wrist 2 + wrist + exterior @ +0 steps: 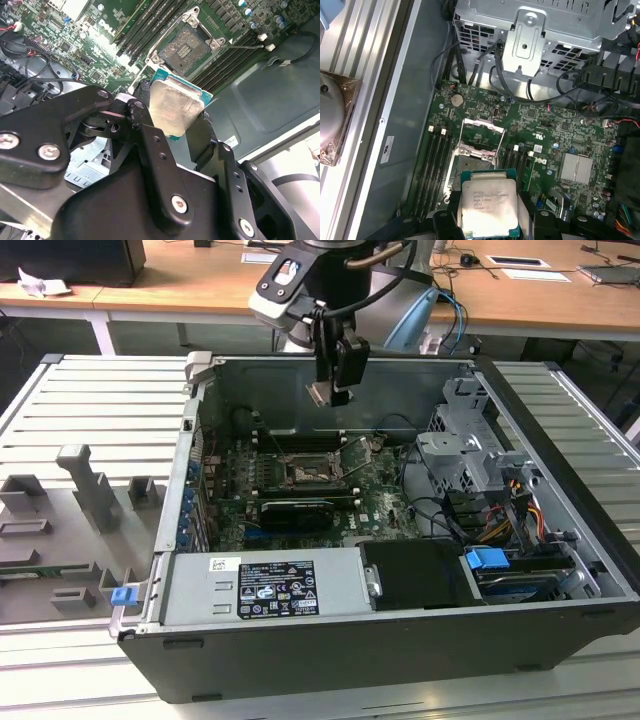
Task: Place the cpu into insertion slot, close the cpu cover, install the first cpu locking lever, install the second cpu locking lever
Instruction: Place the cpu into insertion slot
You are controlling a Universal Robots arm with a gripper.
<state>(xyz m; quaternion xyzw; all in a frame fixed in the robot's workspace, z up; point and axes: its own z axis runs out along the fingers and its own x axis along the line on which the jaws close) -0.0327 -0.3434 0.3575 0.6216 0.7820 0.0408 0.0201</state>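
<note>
A ribbed metal bench (100, 400) is carrying an open computer case (300, 670). Grey holders (85, 480) are sitting just beside it, on the exterior view's left.

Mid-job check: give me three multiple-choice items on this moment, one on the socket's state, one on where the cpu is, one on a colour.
1. What state is the insertion slot in?
A: filled with a chip. B: hidden under a fan. C: empty and uncovered.
2. Where is the cpu?
A: seated in the insertion slot. B: held in the pincer above the motherboard. C: in a person's hand.
3. What colour is the motherboard?
A: green. B: red. C: white.

Answers:
1. C: the second wrist view shows the slot's bare contacts.
2. B: both wrist views show the pincer clamped on the chip's edges, clear of the board.
3. A: the board is green in every view.
</note>
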